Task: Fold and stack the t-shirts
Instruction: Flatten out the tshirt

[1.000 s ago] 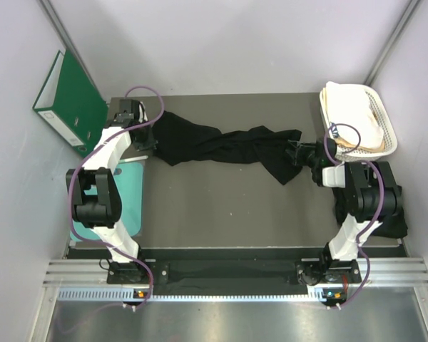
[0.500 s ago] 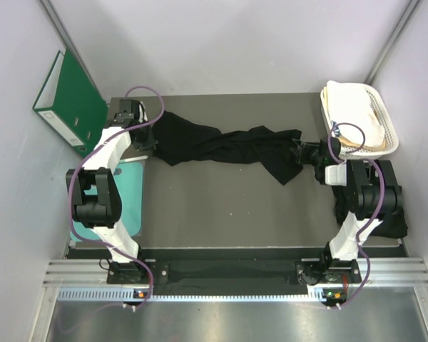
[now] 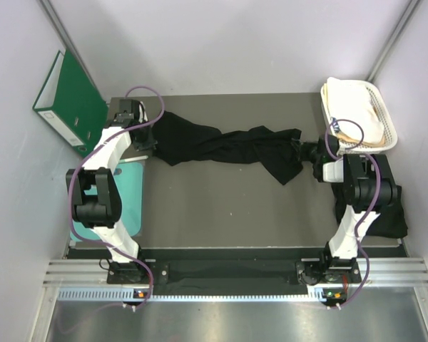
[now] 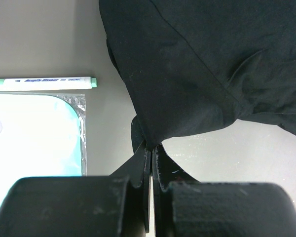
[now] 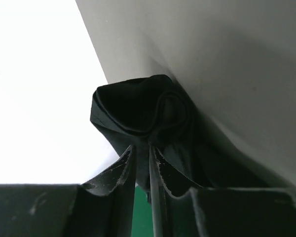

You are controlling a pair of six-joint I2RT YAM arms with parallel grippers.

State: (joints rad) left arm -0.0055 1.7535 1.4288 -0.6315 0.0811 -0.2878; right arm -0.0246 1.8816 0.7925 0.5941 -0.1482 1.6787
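A black t-shirt lies bunched between my two grippers across the far part of the table. My left gripper is shut on its left edge; in the left wrist view the cloth is pinched at the fingertips. My right gripper is closing on the right end; in the right wrist view a wad of black cloth sits between the fingers. A loose flap lies near the right end. More black cloth lies at the table's right edge.
A white plastic basket with cream cloth stands at the back right, close behind the right wrist. A green binder leans at the back left. A teal mat lies at the left edge, with a pen beside it.
My right gripper has moved a little to the right and back. The basket has shifted slightly. The left arm has not moved.
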